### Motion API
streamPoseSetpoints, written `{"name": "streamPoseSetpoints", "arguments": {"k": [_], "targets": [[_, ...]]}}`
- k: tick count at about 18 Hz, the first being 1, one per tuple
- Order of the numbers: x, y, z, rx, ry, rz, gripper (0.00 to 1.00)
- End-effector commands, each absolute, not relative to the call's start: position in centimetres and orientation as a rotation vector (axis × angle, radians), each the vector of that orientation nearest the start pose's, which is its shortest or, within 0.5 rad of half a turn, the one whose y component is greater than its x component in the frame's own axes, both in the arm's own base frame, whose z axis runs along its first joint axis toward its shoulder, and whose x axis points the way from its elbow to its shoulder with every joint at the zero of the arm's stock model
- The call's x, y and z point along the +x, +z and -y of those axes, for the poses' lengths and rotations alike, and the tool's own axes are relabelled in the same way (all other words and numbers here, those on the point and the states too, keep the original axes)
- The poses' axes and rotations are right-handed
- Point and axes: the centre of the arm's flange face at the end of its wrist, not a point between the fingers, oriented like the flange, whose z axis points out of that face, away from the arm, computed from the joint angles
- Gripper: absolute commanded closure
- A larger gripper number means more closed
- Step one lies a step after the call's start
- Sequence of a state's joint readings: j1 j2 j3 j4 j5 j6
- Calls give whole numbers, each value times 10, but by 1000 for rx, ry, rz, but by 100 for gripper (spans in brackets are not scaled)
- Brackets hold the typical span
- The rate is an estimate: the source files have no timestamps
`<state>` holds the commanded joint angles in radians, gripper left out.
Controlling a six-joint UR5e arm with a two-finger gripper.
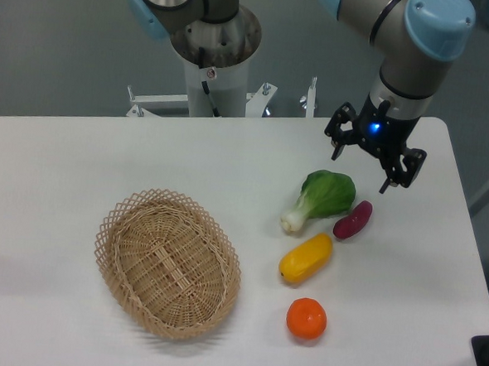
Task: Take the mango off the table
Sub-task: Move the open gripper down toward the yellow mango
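Mango (305,257) is lying untouched on the desk (80,156), between the purple vegetable (353,219) and the orange (306,318). Fingers (369,162) are hanging open and empty above the desk, so reaching, gripping and lifting are all waiting.

On my feed, the glossy yellow-orange mango (306,257) lies on its side, angled diagonally, on the white table (63,164), right of centre, untouched and resting flat on the smooth tabletop.
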<state>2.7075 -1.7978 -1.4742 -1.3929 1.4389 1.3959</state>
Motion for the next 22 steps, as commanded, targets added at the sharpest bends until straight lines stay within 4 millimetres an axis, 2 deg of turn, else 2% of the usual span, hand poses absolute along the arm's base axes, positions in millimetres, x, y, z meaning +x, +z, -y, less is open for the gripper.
{"name": "streamPoseSetpoints", "arguments": {"k": [9,12,16,19,22], "targets": [[-466,412,-384,-2941,-22,-395,0],[-460,396,-390,-2937,-14,-409,0],[-446,359,-400,-2913,75,-412,0],[-443,334,-401,-2908,93,-409,0],[-436,314,-419,-2923,53,-361,0]]}}
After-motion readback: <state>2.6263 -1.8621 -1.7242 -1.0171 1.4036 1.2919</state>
